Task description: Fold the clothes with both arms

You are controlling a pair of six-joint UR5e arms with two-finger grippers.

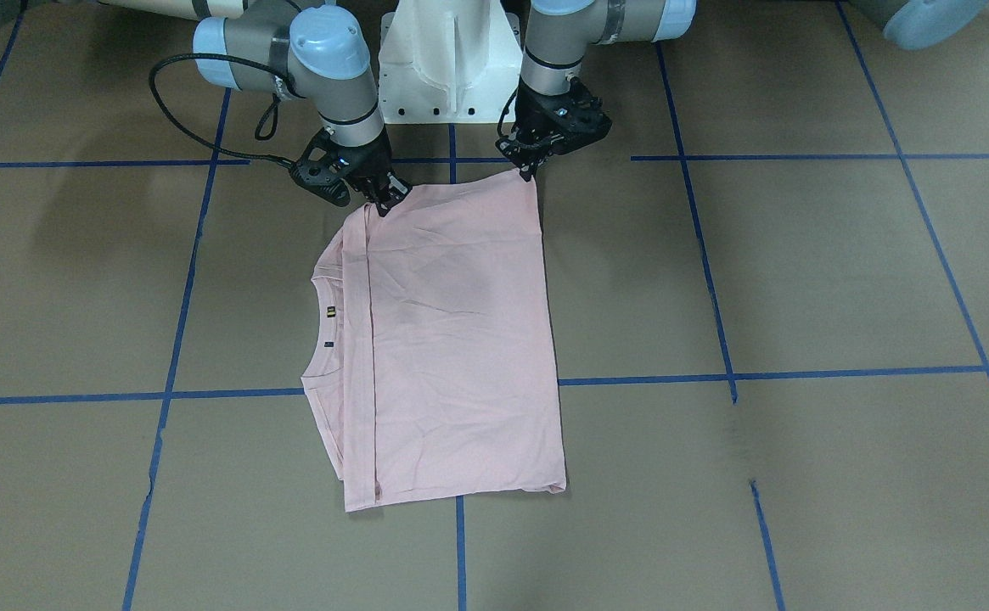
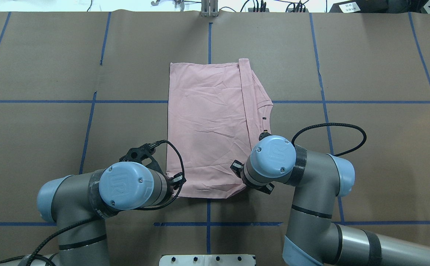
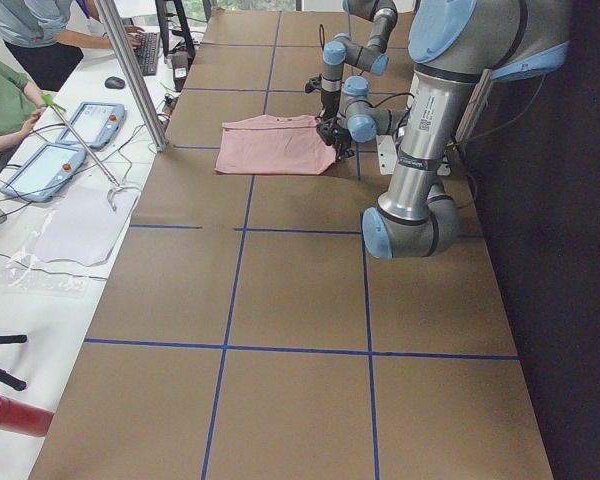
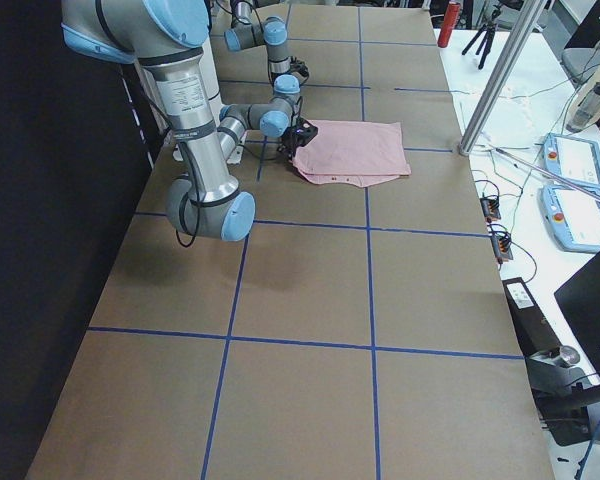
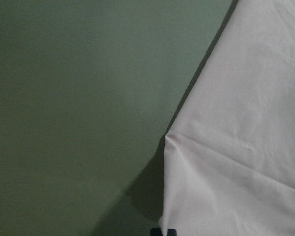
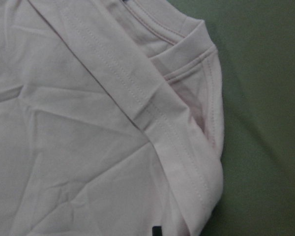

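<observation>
The pale pink T-shirt (image 1: 460,339) lies folded into a rectangle on the brown table, plain reverse up, with no drawing visible. Its collar (image 1: 324,331) shows along the edge on my right side, also in the overhead view (image 2: 268,111). My left gripper (image 1: 531,172) is shut on the shirt's near corner on my left; the left wrist view shows that corner (image 5: 226,162) pinched and slightly raised. My right gripper (image 1: 384,202) is shut on the near corner by the folded bottom hem (image 6: 152,123). In the overhead view both wrists hide the fingertips.
The white pedestal base (image 1: 447,68) stands just behind the grippers. Blue tape lines (image 1: 715,378) grid the table. A metal pole (image 3: 130,70), tablets (image 3: 40,170) and operators are beyond the table's far edge. A red bottle (image 3: 10,415) lies there too.
</observation>
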